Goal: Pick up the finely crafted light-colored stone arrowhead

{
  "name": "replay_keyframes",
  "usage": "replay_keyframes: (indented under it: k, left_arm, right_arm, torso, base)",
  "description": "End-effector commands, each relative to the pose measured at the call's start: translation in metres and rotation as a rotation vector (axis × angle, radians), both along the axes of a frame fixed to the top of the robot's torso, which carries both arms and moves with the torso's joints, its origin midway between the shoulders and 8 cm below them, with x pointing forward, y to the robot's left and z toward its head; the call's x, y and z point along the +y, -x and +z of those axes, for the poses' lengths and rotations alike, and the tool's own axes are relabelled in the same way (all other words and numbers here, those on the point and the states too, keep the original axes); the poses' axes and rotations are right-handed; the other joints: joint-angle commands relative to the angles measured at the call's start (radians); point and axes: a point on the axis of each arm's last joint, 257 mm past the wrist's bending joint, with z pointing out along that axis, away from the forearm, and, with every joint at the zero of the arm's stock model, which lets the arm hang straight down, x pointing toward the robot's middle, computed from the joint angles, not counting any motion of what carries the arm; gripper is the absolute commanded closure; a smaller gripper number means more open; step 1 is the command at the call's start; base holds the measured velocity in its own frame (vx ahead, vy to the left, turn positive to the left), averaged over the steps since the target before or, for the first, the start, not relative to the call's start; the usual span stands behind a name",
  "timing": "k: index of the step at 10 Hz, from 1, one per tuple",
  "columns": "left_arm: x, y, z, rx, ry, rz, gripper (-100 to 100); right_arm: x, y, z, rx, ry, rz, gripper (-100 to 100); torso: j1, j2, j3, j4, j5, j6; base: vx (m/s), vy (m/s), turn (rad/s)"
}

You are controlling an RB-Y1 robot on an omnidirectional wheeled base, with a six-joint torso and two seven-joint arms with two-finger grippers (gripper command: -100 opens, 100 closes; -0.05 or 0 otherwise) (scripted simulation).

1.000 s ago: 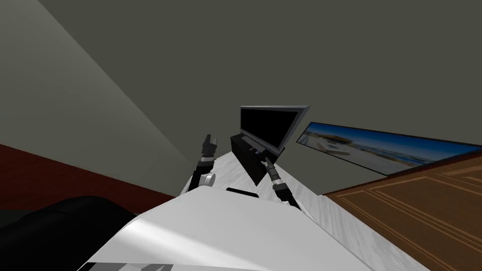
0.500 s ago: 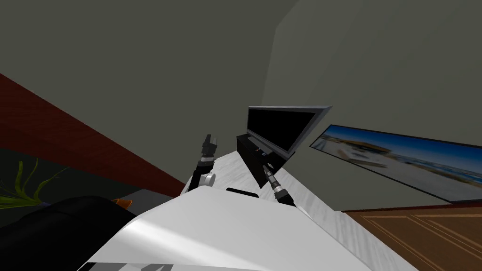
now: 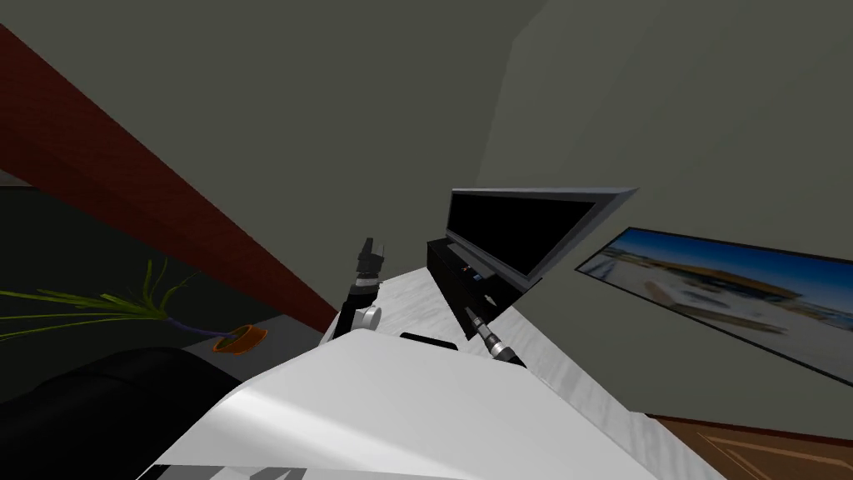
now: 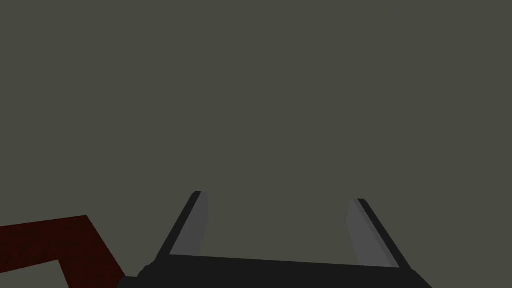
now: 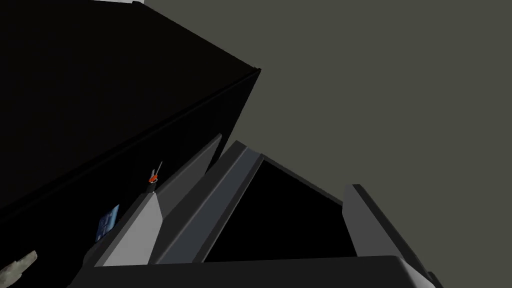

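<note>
A pale, mottled stone piece point(image 5: 18, 267), which looks like the arrowhead, lies on the black TV stand point(image 5: 100, 100), to the side of my right gripper and cut off by the picture's edge. My right gripper point(image 5: 285, 162) is open and holds nothing. It points at the grey-framed TV point(image 5: 235, 200) on the stand. In the head view this gripper point(image 3: 471, 312) reaches towards the stand point(image 3: 454, 292) below the TV point(image 3: 525, 229). My left gripper point(image 4: 278, 196) is open and empty, raised to the left of the stand point(image 3: 371, 254).
A small orange item point(image 5: 154, 176) and a blue card point(image 5: 108, 221) lie on the stand near my right fingers. A potted plant point(image 3: 229, 337) stands on the floor at the left. A landscape picture point(image 3: 725, 292) hangs to the right of the TV. The floor point(image 3: 416, 292) is pale.
I have turned to the left: the TV and the picture slid right, the wooden door almost left the view, and the plant came in. My left arm keeps its pose; the right one has moved lower in the view.
</note>
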Motion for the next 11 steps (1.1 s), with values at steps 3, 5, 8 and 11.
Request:
replay_keyframes:
  k: [3,5,8,11]
  left_arm:
    - [0.000,0.000,0.000,0.000,0.000,0.000,0]
    - [0.000,0.000,0.000,0.000,0.000,0.000,0]
    - [0.000,0.000,0.000,0.000,0.000,0.000,0]
    - [0.000,0.000,0.000,0.000,0.000,0.000,0]
  right_arm:
    - [-0.024,0.026,-0.042,0.082,0.119,0.047,-100]
    - [-0.042,0.045,-0.066,0.131,0.200,0.082,-100]
    - [-0.086,0.083,-0.106,0.225,0.364,0.155,-100]
    - [-0.152,0.137,-0.143,0.338,0.591,0.276,-100]
  torso:
    - [0.000,-0.001,0.000,0.000,0.000,0.000]
    - [0.000,-0.002,-0.001,0.000,0.000,0.000]
    - [-0.001,-0.004,-0.002,-0.001,0.000,0.000]
    - [-0.003,-0.005,-0.003,-0.001,0.000,0.000]
  base:
    - [0.014,0.035,0.176]
    - [0.028,0.035,0.173]
    - [0.055,0.022,0.215]
    - [0.095,-0.006,0.269]
